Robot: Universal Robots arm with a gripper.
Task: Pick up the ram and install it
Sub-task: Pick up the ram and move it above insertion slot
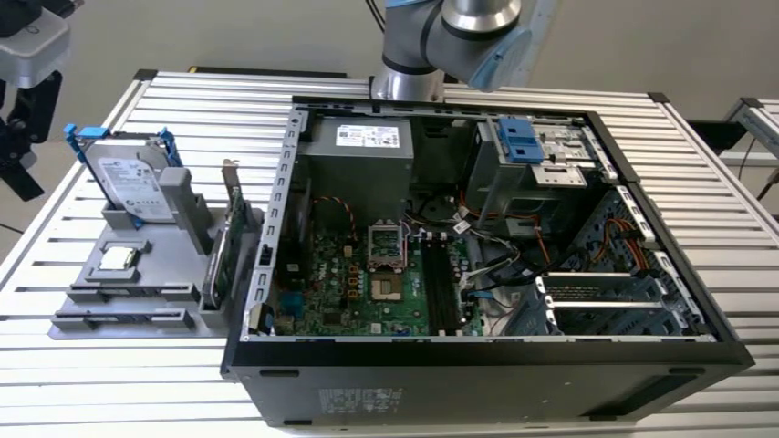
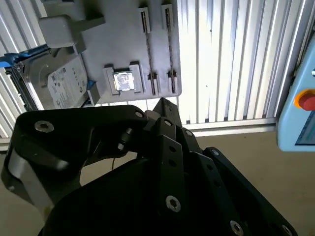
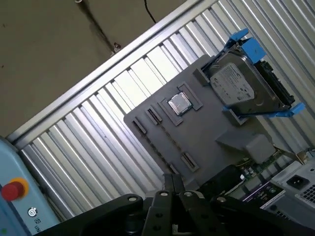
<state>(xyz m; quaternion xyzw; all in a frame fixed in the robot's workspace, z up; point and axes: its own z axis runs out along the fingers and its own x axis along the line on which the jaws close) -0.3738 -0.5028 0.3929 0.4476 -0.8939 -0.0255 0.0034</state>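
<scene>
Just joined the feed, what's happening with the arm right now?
The gripper hangs above the table, shut with nothing visible in it, facing the grey parts holder that carries the hard drive and a processor chip. The open computer case sits beside the holder, toward the exterior view's right.

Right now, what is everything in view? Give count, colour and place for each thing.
table: one, silver, slatted, under everything
computer case: one, black, open, mid-table
holder: one, grey, on the case's side toward the exterior view's left
hard drive: one, silver with blue rails, upright in the holder
processor chip: one, silver, flat on the holder
expansion card: one, green, on edge between holder and case
control box: one, pale blue with a red button, by the table's edge
arm: one, grey and blue, behind the case
gripper: one, black, aimed toward the holder
</scene>
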